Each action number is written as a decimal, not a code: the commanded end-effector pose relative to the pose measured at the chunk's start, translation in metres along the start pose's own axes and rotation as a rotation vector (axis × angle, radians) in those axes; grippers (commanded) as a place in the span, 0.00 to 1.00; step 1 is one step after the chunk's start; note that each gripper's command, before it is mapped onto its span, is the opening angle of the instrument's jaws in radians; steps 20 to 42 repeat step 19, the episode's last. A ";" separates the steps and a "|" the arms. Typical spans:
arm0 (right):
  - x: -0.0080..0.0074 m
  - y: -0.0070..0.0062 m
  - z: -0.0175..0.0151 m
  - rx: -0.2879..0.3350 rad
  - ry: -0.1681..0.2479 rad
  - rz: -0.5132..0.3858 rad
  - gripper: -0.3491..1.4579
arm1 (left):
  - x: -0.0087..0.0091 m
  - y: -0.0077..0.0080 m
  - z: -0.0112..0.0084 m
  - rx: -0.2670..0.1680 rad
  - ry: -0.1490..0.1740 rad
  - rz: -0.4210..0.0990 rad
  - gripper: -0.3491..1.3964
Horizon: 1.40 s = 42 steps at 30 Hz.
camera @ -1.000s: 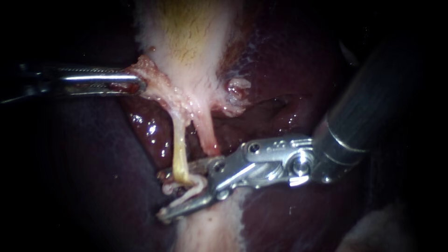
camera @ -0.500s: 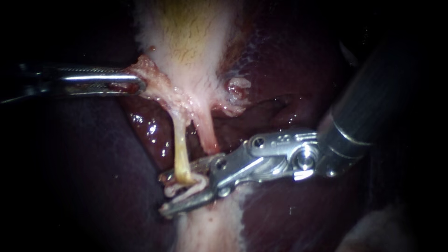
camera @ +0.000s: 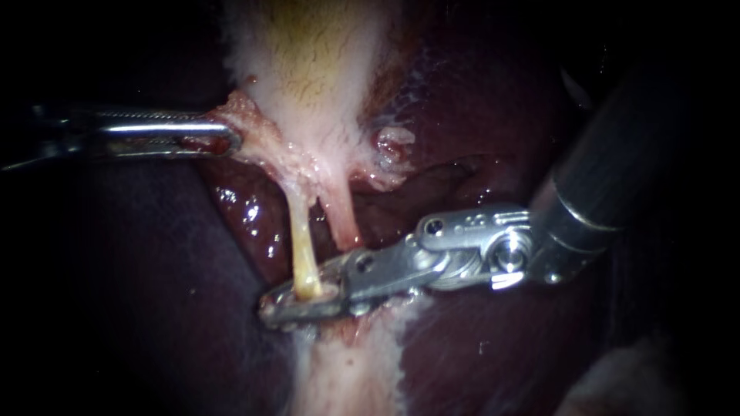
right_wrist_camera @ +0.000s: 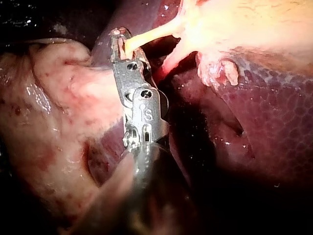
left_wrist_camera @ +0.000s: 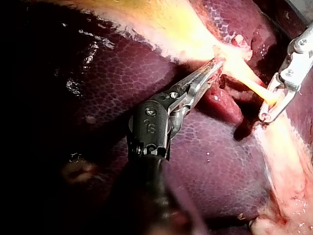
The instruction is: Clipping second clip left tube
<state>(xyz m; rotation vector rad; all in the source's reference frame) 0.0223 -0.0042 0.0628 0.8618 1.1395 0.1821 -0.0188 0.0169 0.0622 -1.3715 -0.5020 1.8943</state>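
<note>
The right tool (camera: 302, 302) comes in from the right. Its 2 jaws are squeezed together on the left tube (camera: 301, 246), the thin yellow one, down at its low end where it meets pale tissue (camera: 347, 370). The left tool (camera: 225, 139) is clamped on the pink edge of the gallbladder (camera: 316, 62) and holds it out to the side, so the left tube looks tight and straight. The right tube (camera: 344, 219), the pink one, runs just beside it, and the dark liver (camera: 478, 115) lies behind both. The clip itself cannot be made out between the jaws. The left tube is thin and stretched, so if the right tool tugs or twists while it is clamped, the tube might tear. If the left tool pulls harder, the same could happen. If its hold slips, the tube would go loose and the clip might sit crooked. The jaws are very close to the pale tissue, so they might pinch some of that too. The right tube is so near that the jaws might bump it when they come apart. No brand or label can be read anywhere, except the letters 'is' on the tools. There are only small stamped marks on the metal of the 2 tools.
</note>
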 end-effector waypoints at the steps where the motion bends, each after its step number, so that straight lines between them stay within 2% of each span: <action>1: 0.0002 0.0000 -0.0001 -0.001 -0.011 0.029 0.00 | 0.0000 0.0000 0.0000 0.000 0.000 0.000 0.00; 3: 0.0003 0.0000 -0.0003 -0.003 -0.022 0.036 0.00 | 0.0000 0.0000 0.0000 0.000 0.000 0.000 0.00; 42: 0.0000 0.0002 -0.0004 -0.002 -0.022 0.041 0.00 | 0.0000 -0.0001 0.0000 0.000 0.000 0.000 0.00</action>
